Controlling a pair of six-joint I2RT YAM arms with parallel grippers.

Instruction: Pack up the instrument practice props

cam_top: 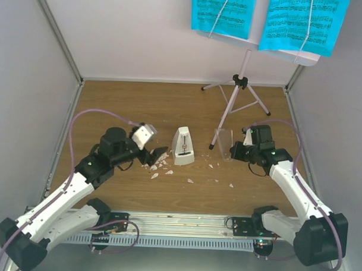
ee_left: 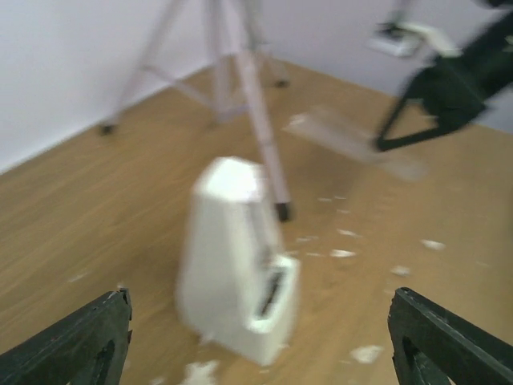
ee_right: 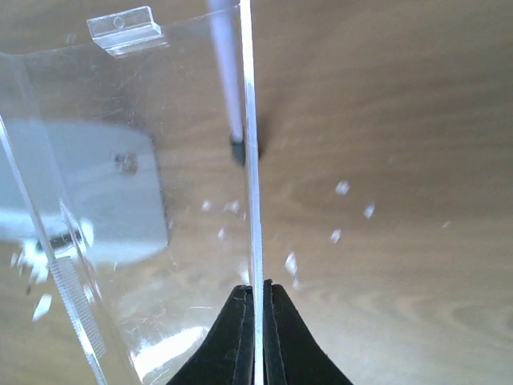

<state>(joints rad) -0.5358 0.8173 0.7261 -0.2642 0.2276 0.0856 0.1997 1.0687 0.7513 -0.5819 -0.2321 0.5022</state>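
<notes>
Blur smears metronome (ee_left: 236, 257); clear cover (ee_right: 120, 200), pinched by right gripper (ee_right: 256, 286), runs off-view.

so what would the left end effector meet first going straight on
Most likely the white metronome, standing centred ahead of the open left end effector; the wrist view is blurred, so the gap is unclear.

The table (cam_top: 122, 104) is a brown wood-grain board with pale walls on three sides. Near its middle the white metronome (cam_top: 183, 146) stands upright on its base. At the back, right of centre, the tripod feet of the music stand (cam_top: 239, 81) rest on the wood (one foot reaches forward, near the metronome). Small white crumbs (cam_top: 162, 164) lie scattered around the metronome. The clear cover (cam_top: 223, 143) is beside that foot; whether it touches the wood I cannot tell.
</notes>
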